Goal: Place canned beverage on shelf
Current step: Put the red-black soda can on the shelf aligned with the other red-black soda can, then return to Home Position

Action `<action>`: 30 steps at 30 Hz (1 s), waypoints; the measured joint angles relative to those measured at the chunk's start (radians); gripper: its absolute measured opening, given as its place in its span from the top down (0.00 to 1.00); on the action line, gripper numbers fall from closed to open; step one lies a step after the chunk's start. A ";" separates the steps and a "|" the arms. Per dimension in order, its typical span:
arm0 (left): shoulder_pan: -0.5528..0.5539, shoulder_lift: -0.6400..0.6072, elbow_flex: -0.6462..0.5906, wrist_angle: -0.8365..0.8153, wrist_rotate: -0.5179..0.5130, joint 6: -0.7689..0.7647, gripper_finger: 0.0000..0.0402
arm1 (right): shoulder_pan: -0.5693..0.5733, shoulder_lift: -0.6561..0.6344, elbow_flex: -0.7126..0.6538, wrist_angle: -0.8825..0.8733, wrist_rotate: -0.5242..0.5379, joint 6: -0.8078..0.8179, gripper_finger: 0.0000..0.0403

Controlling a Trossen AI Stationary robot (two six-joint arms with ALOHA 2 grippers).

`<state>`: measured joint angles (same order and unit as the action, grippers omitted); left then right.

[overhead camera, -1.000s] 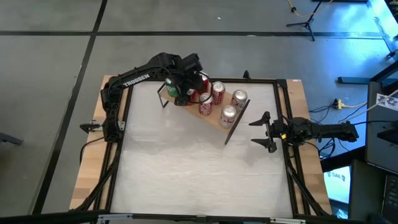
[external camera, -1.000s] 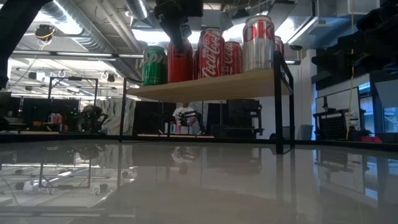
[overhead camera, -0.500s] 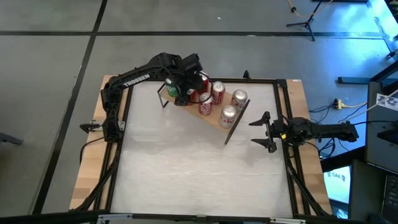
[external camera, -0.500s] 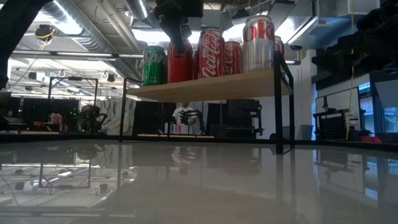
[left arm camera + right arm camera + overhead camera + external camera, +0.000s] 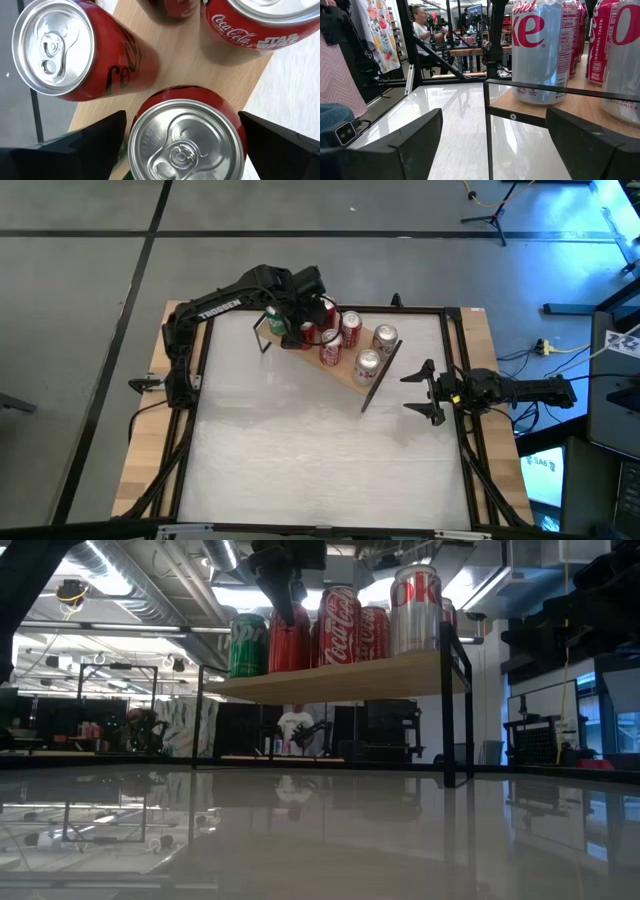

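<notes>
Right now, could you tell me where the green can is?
The green can stands at the left end of the shelf in the low view, beside a red can under the left gripper.

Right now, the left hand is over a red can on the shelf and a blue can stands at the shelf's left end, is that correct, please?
Not quite: the can at the shelf's left end is green, not blue, as the low view shows. The left hand is indeed over a red can.
</notes>
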<state>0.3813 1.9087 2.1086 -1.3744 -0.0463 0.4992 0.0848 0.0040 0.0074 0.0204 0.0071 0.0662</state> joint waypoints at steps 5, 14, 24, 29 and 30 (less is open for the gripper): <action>-0.004 -0.005 0.000 0.000 -0.001 -0.002 0.09 | 0.000 0.000 0.000 0.000 0.000 0.000 0.13; -0.005 -0.032 0.000 0.000 -0.013 -0.001 0.09 | 0.000 0.000 0.000 0.000 0.000 0.000 0.13; -0.005 -0.095 0.002 0.005 -0.018 -0.018 0.09 | 0.000 0.000 0.000 0.000 0.000 0.000 0.13; -0.005 -0.126 0.002 0.004 -0.015 -0.028 0.09 | 0.000 0.000 0.000 0.000 0.000 0.000 0.13; -0.005 -0.133 0.002 0.005 -0.015 -0.028 0.09 | 0.000 0.000 0.000 0.000 0.000 0.000 0.13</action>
<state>0.3760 1.7760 2.1101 -1.3698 -0.0614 0.4708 0.0849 0.0040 0.0071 0.0204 0.0074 0.0662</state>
